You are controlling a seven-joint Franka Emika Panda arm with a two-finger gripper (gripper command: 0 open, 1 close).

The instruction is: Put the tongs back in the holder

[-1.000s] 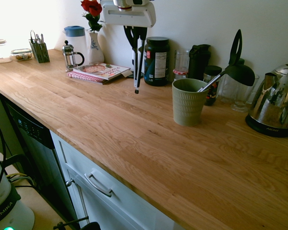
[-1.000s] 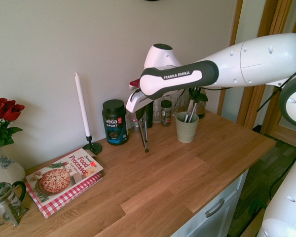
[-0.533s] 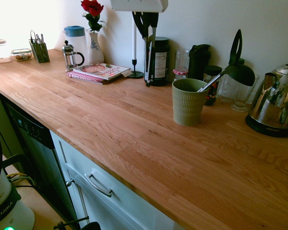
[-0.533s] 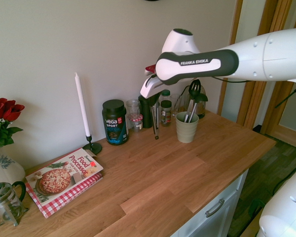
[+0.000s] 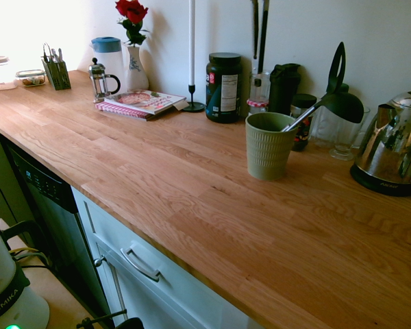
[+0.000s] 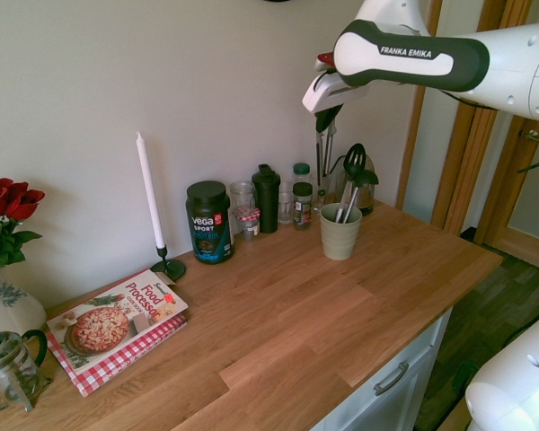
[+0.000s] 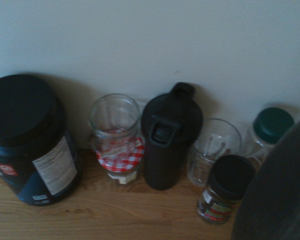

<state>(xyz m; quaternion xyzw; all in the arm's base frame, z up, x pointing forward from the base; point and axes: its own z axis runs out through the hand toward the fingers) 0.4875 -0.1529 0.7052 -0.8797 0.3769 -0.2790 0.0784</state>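
- Pale brown wooden worktop (image 5: 171, 178), with clock directions read around the holder in the first exterior view: it spreads from 3 through 6 to 9 o'clock, its front edge slanting from upper left to lower right; the wall is behind.
- White robot arm with dark trim (image 6: 413, 58): high in the second exterior view, cut off at that picture's edges, and outside the first exterior view.
- Black two-finger gripper (image 6: 327, 126): jaws closed on the tongs; their tips are hard to make out.
- Shiny steel kettle (image 5: 397, 137): at 3 o'clock, cut by the picture's edge.
- Black plastic tub with a pale label (image 5: 224, 89): at 11 o'clock, near the wall.
- Sage-green ribbed cylindrical holder (image 5: 267, 147): upright on the worktop, its inner floor hidden.
- Long slim black tongs (image 5: 262, 38): hanging in the air at 12 o'clock, outside the holder; their top is cut off in the first exterior view.
- Black ladle with a silver handle (image 5: 342, 106): standing in the holder, leaning to 2 o'clock, its handle's lower end hidden.
- Large dark blurred shape (image 7: 280, 195): in the wrist view, covering part of the green-lidded clear jar (image 7: 272, 127); I cannot tell what it is.
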